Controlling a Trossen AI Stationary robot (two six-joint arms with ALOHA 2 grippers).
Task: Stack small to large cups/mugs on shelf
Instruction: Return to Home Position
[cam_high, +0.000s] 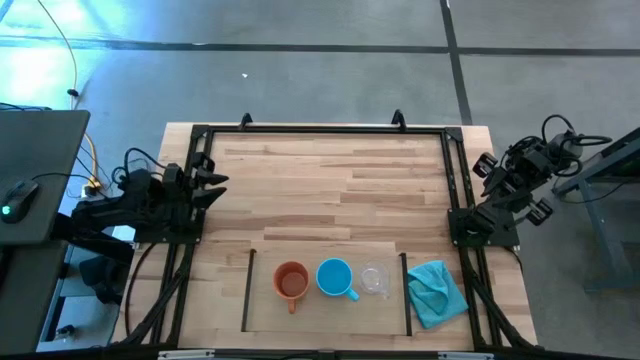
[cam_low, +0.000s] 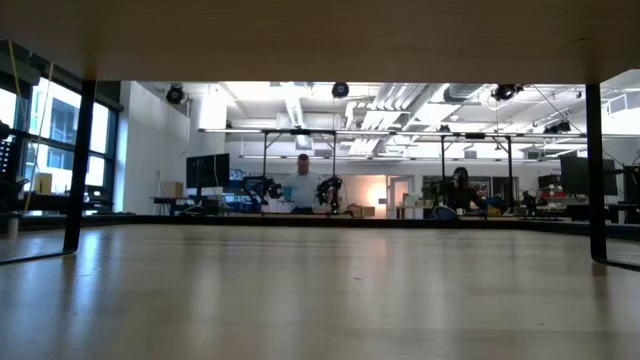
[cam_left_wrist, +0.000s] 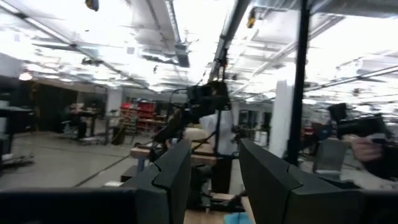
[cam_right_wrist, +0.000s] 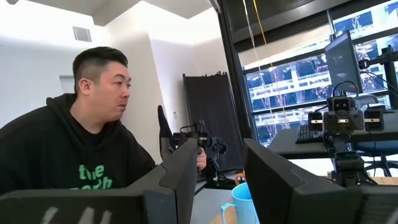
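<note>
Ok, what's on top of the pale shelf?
Three cups in a row on the shelf: orange mug, blue mug, clear glass cup. Wood under each is hidden; left pincer and right pincer wait at the sides.

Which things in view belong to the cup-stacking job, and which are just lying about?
Job: orange mug, blue mug, clear glass cup, all side by side on the shelf.
Lying about: teal cloth beside the shelf, mouse on the side desk.
Left gripper and right gripper wait at the table's sides.
</note>
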